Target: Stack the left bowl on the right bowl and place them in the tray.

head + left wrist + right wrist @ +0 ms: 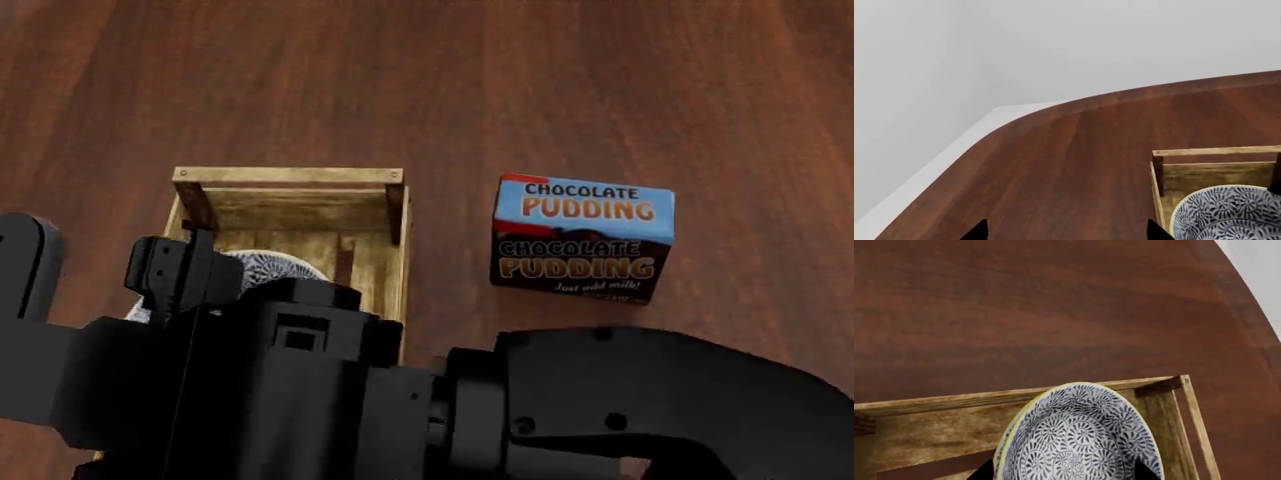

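Stacked bowls [1077,435] inside tray [941,402], yellow rim of lower bowl peeking out. Right gripper [1064,471] straddling the stack, apparently to lower or release; grip unclear. Left gripper [1067,231] beside tray, spread wide, holding nothing

Dark reddish-brown wooden table [1074,165], grain running lengthwise, rounded corner. Plain pale grey wall [1054,45] behind. Light grey floor [941,160] past table edge. Soft even light, no hard shadows.
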